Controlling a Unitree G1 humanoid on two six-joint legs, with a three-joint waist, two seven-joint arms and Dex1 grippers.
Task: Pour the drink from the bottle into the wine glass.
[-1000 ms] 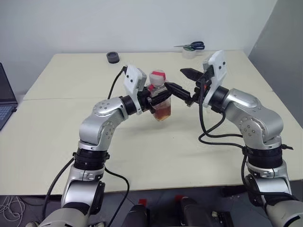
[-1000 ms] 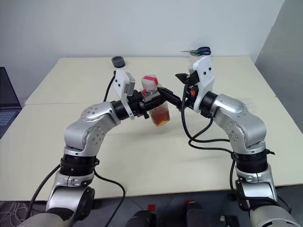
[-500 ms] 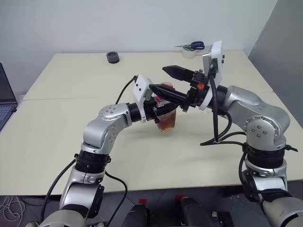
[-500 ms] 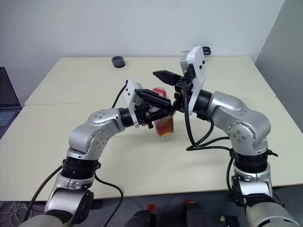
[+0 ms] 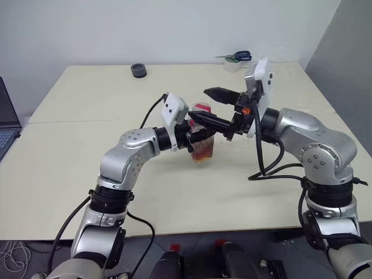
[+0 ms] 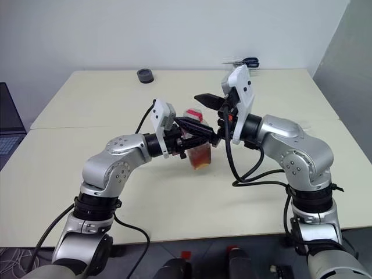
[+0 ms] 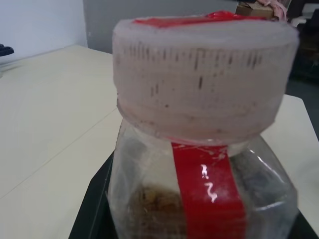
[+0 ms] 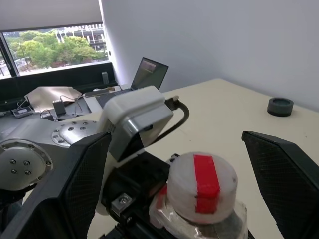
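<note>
My left gripper point(image 5: 195, 132) is shut on the bottle point(image 5: 203, 142), a small clear squarish one held upright over the middle of the table point(image 5: 87, 168). The reddish-brown drink point(image 5: 202, 152) fills its lower part. The red-striped cap point(image 8: 202, 186) is on, with the red label strip point(image 7: 207, 191) below it. My right gripper point(image 5: 199, 103) is open, and its two black fingers point(image 8: 284, 184) reach in level from the right. One finger stands on each side of the cap, and neither touches it. The wine glass is out of view.
A small black round piece point(image 5: 138, 70) lies at the table's far edge. Blue-handled scissors point(image 5: 237, 56) rest on a tape roll at the far right. A laptop point(image 5: 6, 122) sits at the left edge.
My right gripper has swung left, from beside the bottle to straddling its cap, still open. The left gripper has sunk a little with the bottle.
</note>
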